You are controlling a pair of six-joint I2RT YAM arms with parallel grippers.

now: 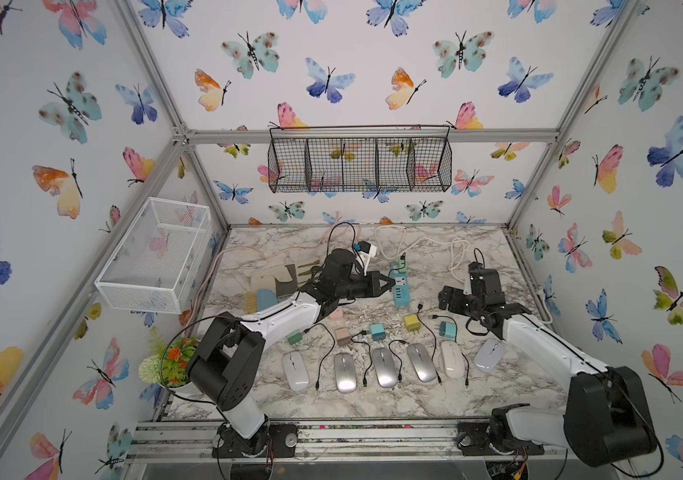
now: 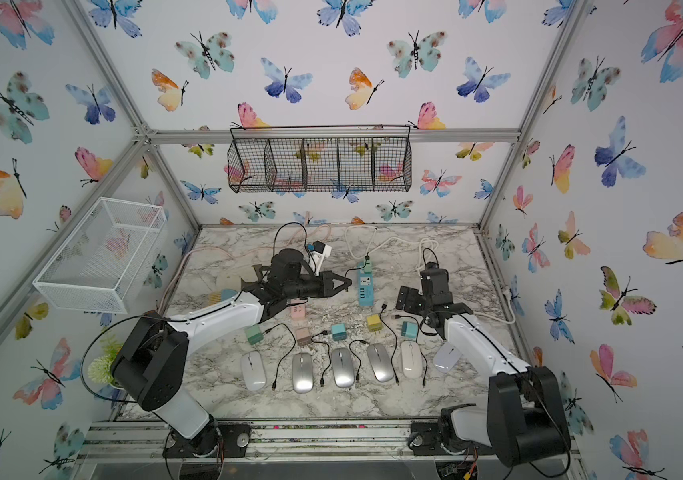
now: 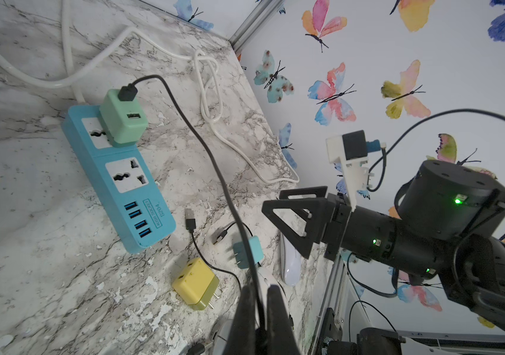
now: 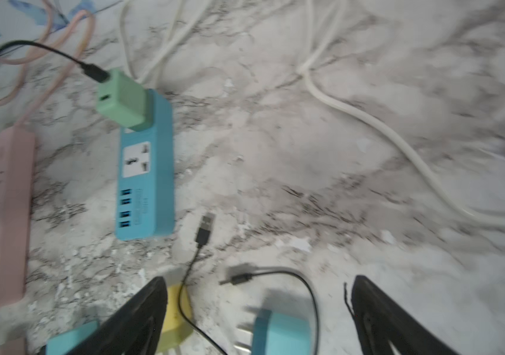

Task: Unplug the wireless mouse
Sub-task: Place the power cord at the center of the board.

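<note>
left gripper point(image 3: 258, 289) is pinched almost closed on the black cable point(image 3: 208, 147). in the left wrist view i see the cord running right between the fingers. the cable's usb end is plugged into the green adapter point(image 3: 123, 120), which sits in the end socket of the blue power strip point(image 3: 116, 184). in both top views the left gripper hangs just beside the strip.

right gripper point(image 4: 257, 279) is spread wide and holds nothing. it's above a teal adapter point(image 4: 280, 333) and a yellow adapter point(image 3: 194, 282). a loose usb plug point(image 4: 205, 229) lies on the marble near the strip's usb end.

six wireless mice point(image 1: 384, 368) lie in a row along the front of the table point(image 1: 497, 399), well apart from the strip. can't tell which mouse the held cable runs to.
</note>
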